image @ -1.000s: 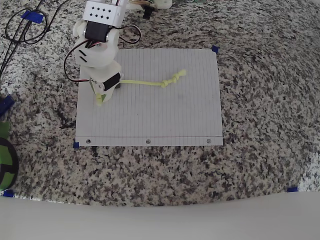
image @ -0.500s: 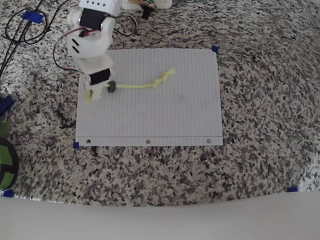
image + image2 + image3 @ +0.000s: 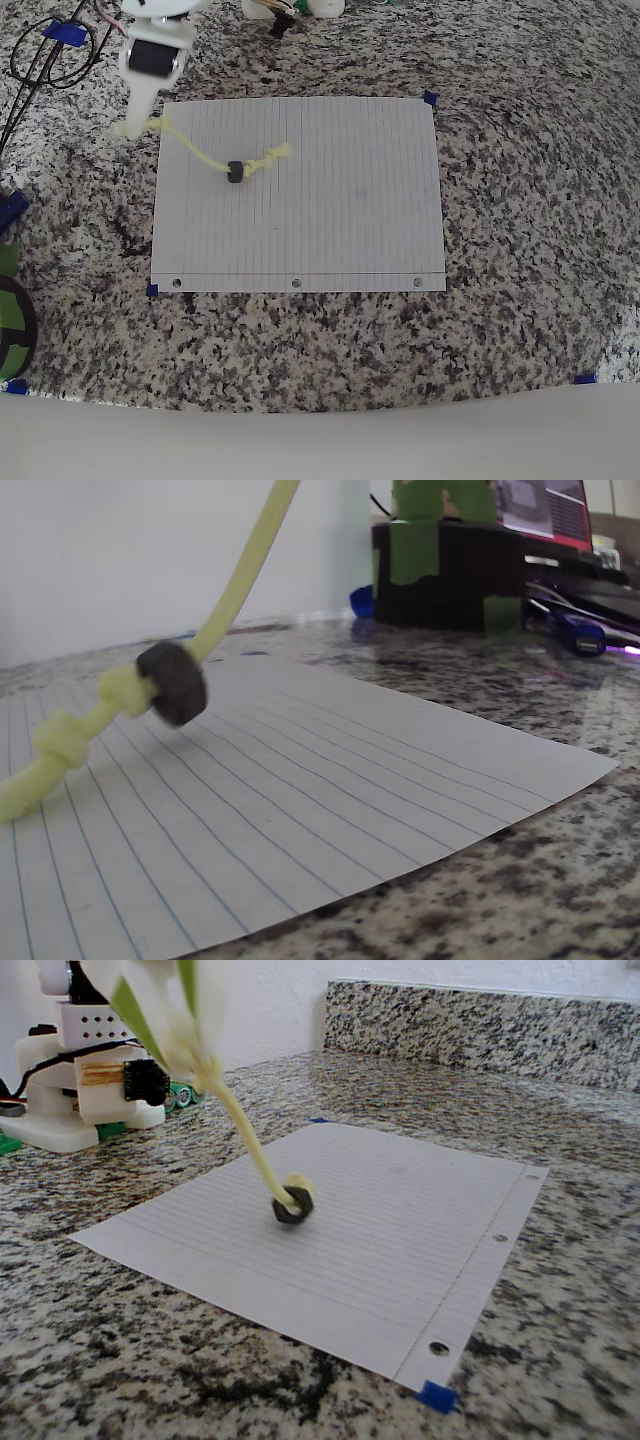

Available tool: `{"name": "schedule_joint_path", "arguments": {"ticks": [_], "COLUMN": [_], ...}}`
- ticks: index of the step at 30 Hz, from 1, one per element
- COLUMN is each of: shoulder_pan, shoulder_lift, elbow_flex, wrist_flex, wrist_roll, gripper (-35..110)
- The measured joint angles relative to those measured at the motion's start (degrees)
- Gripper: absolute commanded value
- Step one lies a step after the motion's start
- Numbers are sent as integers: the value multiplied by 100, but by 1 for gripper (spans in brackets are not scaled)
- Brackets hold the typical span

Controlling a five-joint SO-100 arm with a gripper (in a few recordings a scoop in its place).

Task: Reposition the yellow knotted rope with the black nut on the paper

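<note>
The yellow knotted rope runs slanting from the paper's upper-left corner down to its knotted end on the sheet. My white gripper is shut on the rope's other end, just off the paper's top-left corner. In the fixed view the gripper is raised and blurred, and the rope hangs taut from it. The black nut sits on the cord against the knots, resting on the paper. In the wrist view the nut sits beside the knots above the paper.
Black cables loop at the top left. Blue tape marks sit at the paper's corners and on the granite counter. A green object lies at the left edge. The arm's base and a dark box stand behind.
The gripper has moved up and to the left, lifting its end of the rope off the paper. The far knot was dragged left, and the nut now rests against the knots.
</note>
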Motion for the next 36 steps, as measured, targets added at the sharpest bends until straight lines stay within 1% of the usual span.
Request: {"name": "schedule_joint_path", "arguments": {"ticks": [4, 10, 13, 16, 20, 25, 29, 33, 36], "shoulder_pan": [35, -281, -334, -404, -624, -896, -1055, -1301, -1688], "shoulder_lift": [861, 1573, 2004, 2522, 3252, 4043, 4236, 4386, 4562], "elbow_flex": [88, 114, 483, 1151, 2039, 2654, 2812, 3023, 3103], "wrist_flex": [62, -483, -914, -1459, -1705, -1679, -1556, -1485, -1187], "wrist_roll": [26, 861, 1354, 2039, 3094, 4597, 5854, 6592, 6996], "gripper": [0, 0, 0, 0, 0, 0, 0, 0, 0]}}
